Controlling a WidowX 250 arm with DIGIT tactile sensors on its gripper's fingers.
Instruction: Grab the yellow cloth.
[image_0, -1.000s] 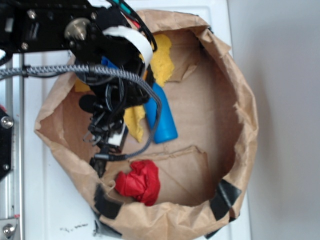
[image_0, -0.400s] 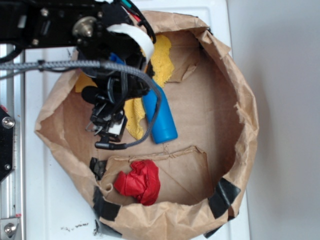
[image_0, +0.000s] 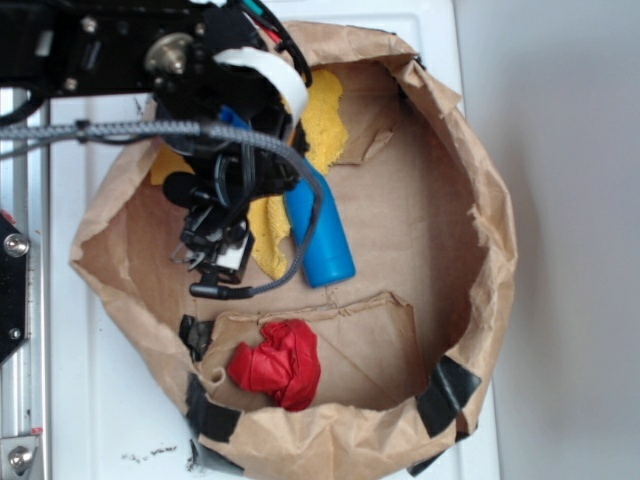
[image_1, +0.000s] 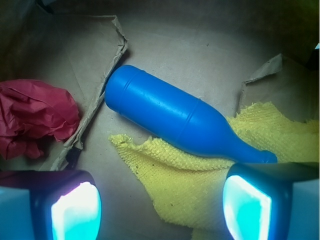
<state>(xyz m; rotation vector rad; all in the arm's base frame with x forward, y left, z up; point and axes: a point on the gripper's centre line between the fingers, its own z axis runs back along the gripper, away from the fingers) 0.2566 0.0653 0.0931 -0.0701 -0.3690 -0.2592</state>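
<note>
Brown paper lined everything under me: a wide, crumpled paper bag (image_0: 480, 180) rolled down into a basin on a white tabletop (image_0: 90, 400). My gripper (image_1: 160, 200) hung inside it with the jaws spread wide, nothing between the two pads. Below and between them lay the yellow cloth (image_1: 190, 185), ragged-edged and flat on the bag floor, reaching past my right pad. A blue bottle (image_1: 175, 120) lay on its side across the cloth's far part. A red cloth wad (image_1: 32, 117) sat apart, beyond a torn paper flap.
</note>
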